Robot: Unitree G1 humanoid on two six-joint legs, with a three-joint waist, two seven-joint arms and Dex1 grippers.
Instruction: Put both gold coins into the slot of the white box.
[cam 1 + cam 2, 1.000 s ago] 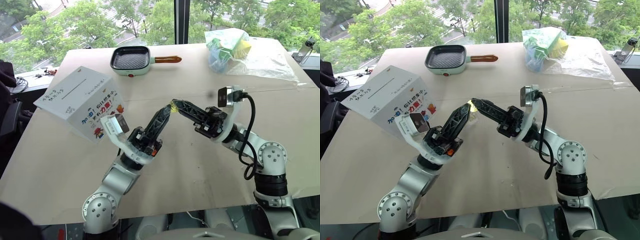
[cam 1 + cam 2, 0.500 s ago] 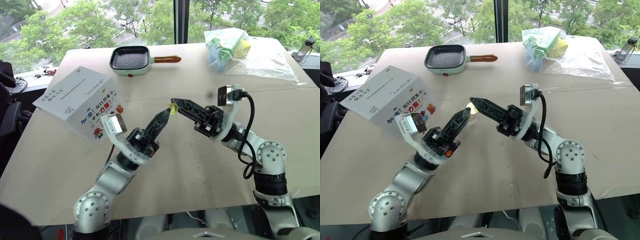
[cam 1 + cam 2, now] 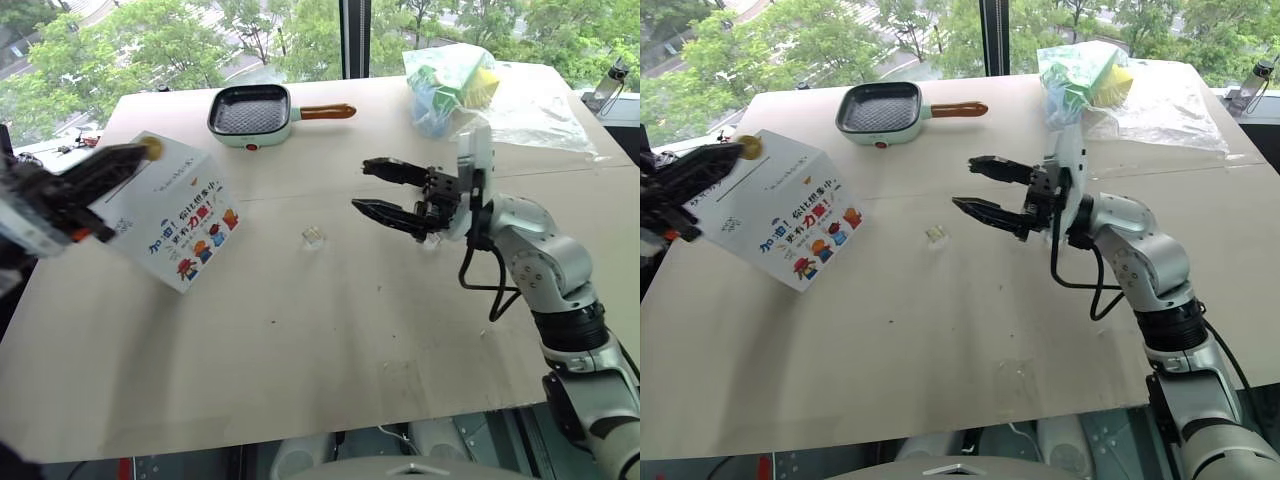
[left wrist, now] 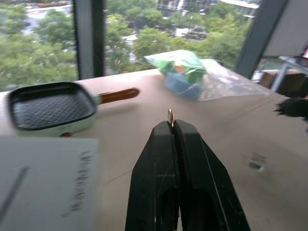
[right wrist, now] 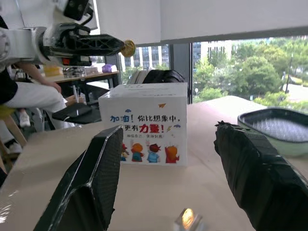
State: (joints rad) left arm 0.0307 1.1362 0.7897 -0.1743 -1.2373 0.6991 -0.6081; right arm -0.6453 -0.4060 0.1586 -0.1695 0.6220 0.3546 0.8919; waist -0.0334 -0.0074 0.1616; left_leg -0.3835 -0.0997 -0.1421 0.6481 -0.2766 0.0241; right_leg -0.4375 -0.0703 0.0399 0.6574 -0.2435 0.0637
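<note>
Coin sits pinched in the left fingers at upper left of the frame, above the box. Right fingers spread empty, mid-frame over the table.

white box with colourful cartoon figures and red and blue characters; shiny gold coin; pale green pan with brown handle; beige desk; black gripper fingers.

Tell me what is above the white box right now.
Above the white box, the shut left gripper holds a gold coin at its fingertips, over the box's top face. The arm hides part of that face, so the slot is not clearly visible.
</note>
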